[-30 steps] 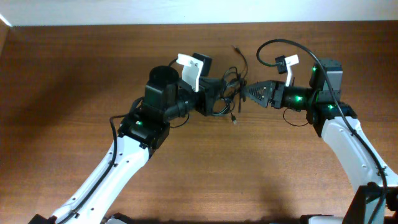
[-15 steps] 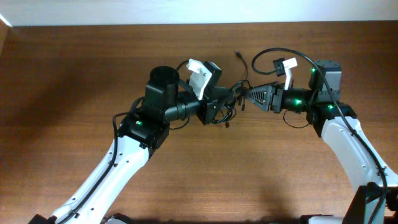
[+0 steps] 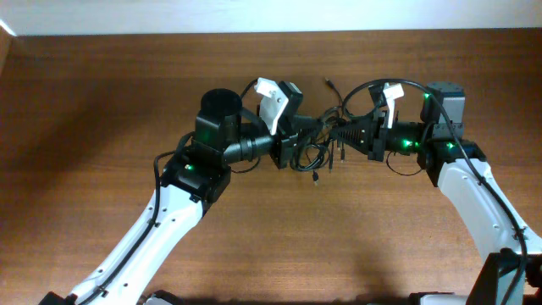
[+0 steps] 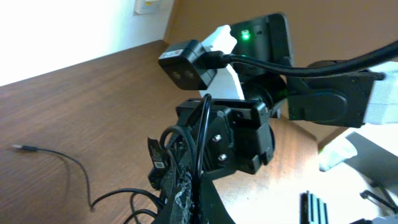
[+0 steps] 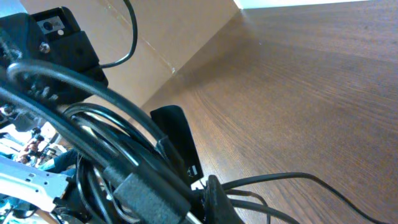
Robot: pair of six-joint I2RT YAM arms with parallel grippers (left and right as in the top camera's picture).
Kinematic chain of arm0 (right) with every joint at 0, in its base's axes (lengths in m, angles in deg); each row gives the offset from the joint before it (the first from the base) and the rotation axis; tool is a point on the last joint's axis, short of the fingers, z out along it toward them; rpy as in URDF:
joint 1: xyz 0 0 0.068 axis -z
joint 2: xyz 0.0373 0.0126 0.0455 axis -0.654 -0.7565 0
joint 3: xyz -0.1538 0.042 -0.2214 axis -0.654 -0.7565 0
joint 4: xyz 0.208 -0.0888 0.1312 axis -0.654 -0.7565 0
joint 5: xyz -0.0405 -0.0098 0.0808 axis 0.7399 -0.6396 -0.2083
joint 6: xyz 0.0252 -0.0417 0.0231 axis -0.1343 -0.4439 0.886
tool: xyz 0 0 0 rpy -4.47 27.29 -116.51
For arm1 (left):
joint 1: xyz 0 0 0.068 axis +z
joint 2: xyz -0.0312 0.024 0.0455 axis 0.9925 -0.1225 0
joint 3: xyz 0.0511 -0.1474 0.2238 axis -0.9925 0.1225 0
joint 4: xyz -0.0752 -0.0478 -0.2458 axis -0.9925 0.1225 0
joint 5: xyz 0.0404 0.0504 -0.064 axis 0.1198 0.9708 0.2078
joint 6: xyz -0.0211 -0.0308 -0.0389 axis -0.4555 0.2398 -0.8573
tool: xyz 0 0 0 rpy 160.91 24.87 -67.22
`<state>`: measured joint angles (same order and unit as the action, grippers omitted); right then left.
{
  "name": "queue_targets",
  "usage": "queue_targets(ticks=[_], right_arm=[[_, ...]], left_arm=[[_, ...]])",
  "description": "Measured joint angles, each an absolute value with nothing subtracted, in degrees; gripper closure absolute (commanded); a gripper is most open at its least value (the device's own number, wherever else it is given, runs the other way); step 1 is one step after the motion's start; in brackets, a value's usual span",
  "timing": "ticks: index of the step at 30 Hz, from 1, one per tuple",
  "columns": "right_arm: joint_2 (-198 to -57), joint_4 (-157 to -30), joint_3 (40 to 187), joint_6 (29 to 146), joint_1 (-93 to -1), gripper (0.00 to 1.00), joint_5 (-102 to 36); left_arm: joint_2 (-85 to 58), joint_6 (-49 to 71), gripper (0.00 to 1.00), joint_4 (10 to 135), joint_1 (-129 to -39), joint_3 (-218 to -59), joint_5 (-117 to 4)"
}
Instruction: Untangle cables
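The cables (image 3: 314,158) are a small black tangle in mid-air between my two grippers at the middle of the table. One plug end (image 3: 327,83) reaches toward the back and another (image 3: 315,177) hangs toward the front. My left gripper (image 3: 293,141) is shut on the tangle's left side; in the left wrist view one cord (image 4: 203,134) rises from between its closed jaws (image 4: 195,190). My right gripper (image 3: 334,134) meets the tangle from the right and is shut on it. In the right wrist view the cords (image 5: 292,181) run out beside its finger (image 5: 214,199).
The brown wooden table (image 3: 102,102) ends at a white wall along the back. The two arms face each other nearly tip to tip. A loose cord end (image 4: 59,155) sticks out in mid-air to the left in the left wrist view.
My right gripper has closed on the tangle from wide open. My left gripper turned and lifted the tangle slightly; the hanging plug shifted.
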<state>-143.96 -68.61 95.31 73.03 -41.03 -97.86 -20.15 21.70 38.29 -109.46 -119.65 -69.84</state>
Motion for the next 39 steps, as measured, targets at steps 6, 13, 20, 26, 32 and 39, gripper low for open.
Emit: queue_targets(ticks=[6, 13, 20, 26, 32, 39], right_arm=[[-143.98, -68.77, 95.31, 73.45, -41.03, 0.96, -97.79], [-144.03, -68.7, 95.31, 73.64, -41.03, 0.96, -97.86], [-144.05, -68.48, 95.31, 76.05, -41.03, 0.96, -96.7], [-144.05, -66.25, 95.31, 87.46, -41.31, 0.95, -91.3], [-144.05, -65.42, 95.31, 96.66, -41.38, 0.73, -88.83], [-144.05, -66.36, 95.31, 99.76, -40.96, 0.54, -84.33]], left_arm=[[-20.15, 17.26, 1.0, 39.84, -109.46, -119.69, -60.07], [-20.15, 9.94, 1.0, 43.71, -109.59, -119.74, -49.58], [-20.15, -0.55, 1.0, 44.61, -110.23, -119.74, -43.5], [-20.15, -8.24, 1.0, 45.48, -110.51, -119.74, -40.72], [-20.24, -10.3, 1.0, 45.48, -110.86, -119.74, -39.65], [-20.26, -10.23, 1.0, 45.48, -110.93, -119.74, -36.68]])
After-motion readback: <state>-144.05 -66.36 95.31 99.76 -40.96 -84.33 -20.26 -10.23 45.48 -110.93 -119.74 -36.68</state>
